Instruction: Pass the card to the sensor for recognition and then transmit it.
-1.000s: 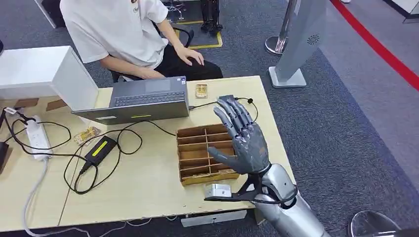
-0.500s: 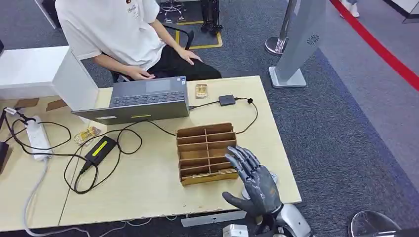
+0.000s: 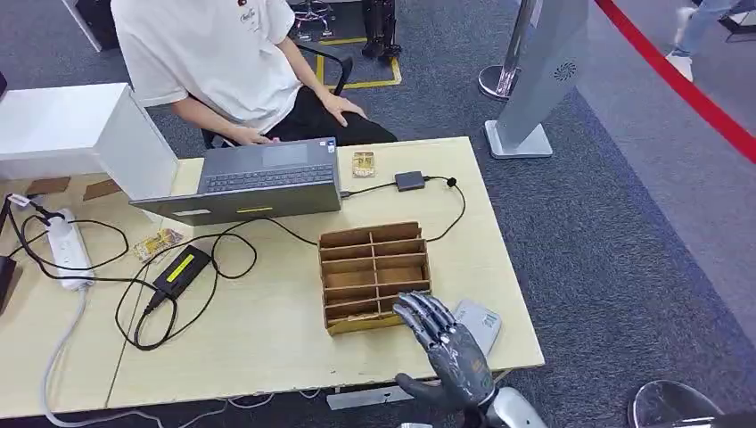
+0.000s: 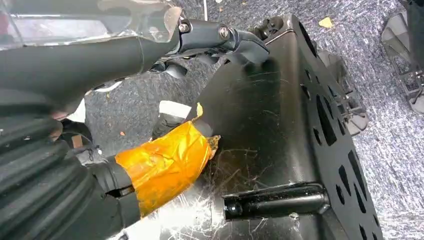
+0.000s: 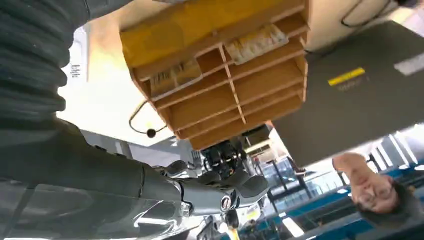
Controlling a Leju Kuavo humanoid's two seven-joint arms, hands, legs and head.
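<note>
Hovering, right hand [image 3: 450,349] spread beside ribbed cardboard organizer [image 3: 374,276], seemingly empty.

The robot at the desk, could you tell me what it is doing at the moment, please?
The robot's right hand hovers open at the near edge of the table, fingers spread, holding nothing. It sits beside the wooden divided tray, and a grey device lies flat on the table just to the right of its fingers. A small black sensor on a cable sits further back near the laptop. A person sits behind the desk, not touching the device.
</note>
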